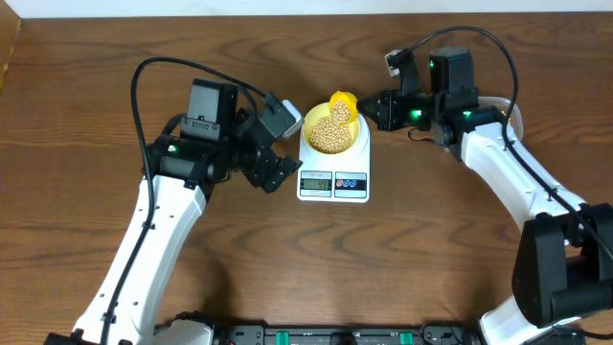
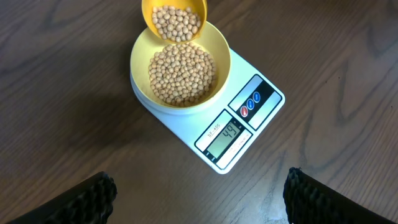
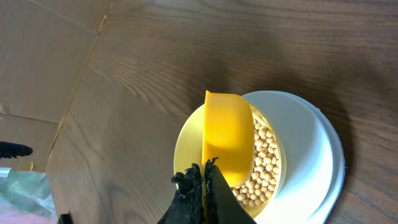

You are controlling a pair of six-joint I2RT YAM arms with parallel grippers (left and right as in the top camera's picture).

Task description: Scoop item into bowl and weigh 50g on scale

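A pale-yellow bowl (image 1: 333,131) (image 2: 180,65) (image 3: 273,162) full of tan beans (image 2: 181,73) sits on the white scale (image 1: 333,163) (image 2: 249,121) (image 3: 317,149), whose display faces the front. My right gripper (image 1: 372,107) (image 3: 204,180) is shut on the thin handle of a bright yellow scoop (image 1: 342,102) (image 2: 174,18) (image 3: 227,140), held tilted over the bowl's far rim with beans (image 2: 177,22) in it. My left gripper (image 1: 280,144) (image 2: 199,199) hangs open just left of the scale, holding nothing; its fingers (image 2: 84,202) frame bare table.
Both arms reach in from the sides towards the scale at the table's middle back. A clear tub (image 1: 508,110) shows partly behind the right arm. Cardboard (image 3: 37,56) lies past the table edge in the right wrist view.
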